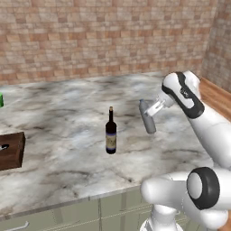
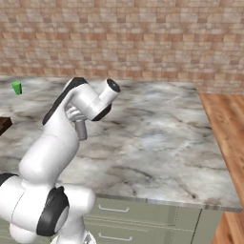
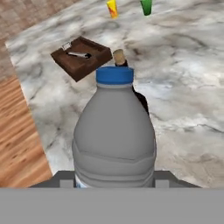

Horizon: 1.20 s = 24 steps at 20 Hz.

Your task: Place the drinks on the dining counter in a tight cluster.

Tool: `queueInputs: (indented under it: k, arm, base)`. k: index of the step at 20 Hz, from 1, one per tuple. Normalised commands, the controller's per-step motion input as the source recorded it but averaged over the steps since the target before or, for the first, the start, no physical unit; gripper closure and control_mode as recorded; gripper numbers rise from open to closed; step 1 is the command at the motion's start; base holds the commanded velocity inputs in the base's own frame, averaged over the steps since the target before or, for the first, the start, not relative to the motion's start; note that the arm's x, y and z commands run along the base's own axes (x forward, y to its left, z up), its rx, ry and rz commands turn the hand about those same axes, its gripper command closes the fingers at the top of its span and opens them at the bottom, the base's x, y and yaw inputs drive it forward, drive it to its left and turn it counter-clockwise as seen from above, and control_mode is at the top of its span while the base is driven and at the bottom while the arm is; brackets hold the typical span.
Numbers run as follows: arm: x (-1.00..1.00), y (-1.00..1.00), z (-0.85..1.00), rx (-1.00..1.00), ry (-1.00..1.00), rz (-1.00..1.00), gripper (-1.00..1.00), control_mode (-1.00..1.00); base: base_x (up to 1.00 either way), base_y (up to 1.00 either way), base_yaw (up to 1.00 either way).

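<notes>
My gripper (image 1: 153,109) is shut on the clear grey water bottle (image 1: 147,118), which hangs tilted just over the marble dining counter (image 1: 67,103). In the hand view the water bottle (image 3: 114,135) with its blue cap rises between the fingertips. The tall dark wine bottle (image 1: 110,133) stands upright on the counter a short way left of the held bottle. In the hand view the wine bottle (image 3: 119,57) shows its cork just behind the cap. In the right base view the water bottle (image 2: 81,129) shows below the hand.
A brown wooden tray (image 1: 10,150) with a utensil lies near the counter's left front. A small green cup (image 2: 17,87) and a yellow cup (image 3: 112,8) stand far left. A brick wall backs the counter; wood floor (image 2: 226,124) lies to the right.
</notes>
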Motion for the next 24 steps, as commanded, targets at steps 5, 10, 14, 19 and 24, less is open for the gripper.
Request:
queueInputs:
  k: [5,10,14,19,24]
  arm:
    - [0.41,0.02,-0.38,0.06,0.00,0.14,1.00,-1.00]
    - [0.02,0.08,-0.35,0.12,0.00,0.23,1.00,-1.00]
    - [-0.03,0.00,-0.35,0.22,0.00,0.30,1.00,-1.00]
    - [-0.11,0.02,-0.31,0.19,-0.02,0.28,1.00,-1.00]
    - [-0.02,0.01,0.02,0.13,-0.08,0.21,1.00,-1.00]
  base:
    - [0.00,0.00,0.00]
    - [0.00,0.00,0.00]
    - [0.00,0.00,0.00]
    - [0.00,0.00,0.00]
    - [0.00,0.00,0.00]
